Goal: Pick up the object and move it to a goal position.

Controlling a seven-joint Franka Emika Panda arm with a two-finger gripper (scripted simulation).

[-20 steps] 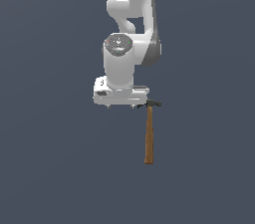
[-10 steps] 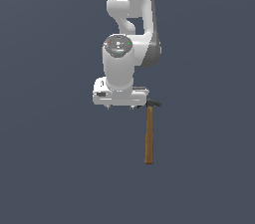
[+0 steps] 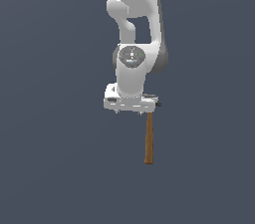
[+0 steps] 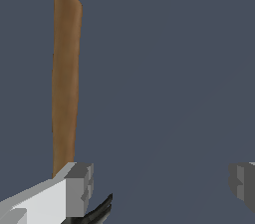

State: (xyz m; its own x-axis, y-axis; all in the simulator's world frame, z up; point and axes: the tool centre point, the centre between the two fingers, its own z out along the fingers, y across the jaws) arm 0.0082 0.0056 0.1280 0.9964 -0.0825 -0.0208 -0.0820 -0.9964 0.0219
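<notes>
One hammer (image 3: 148,138) lies on the flat grey surface (image 3: 60,158), beside the spread, empty jaws.

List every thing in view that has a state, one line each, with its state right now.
hammer: lying flat on the surface, not lifted, not gripped; its dark head sits under the gripper.
gripper: open, fingers wide apart, one finger next to the handle near the head, nothing between them.
</notes>
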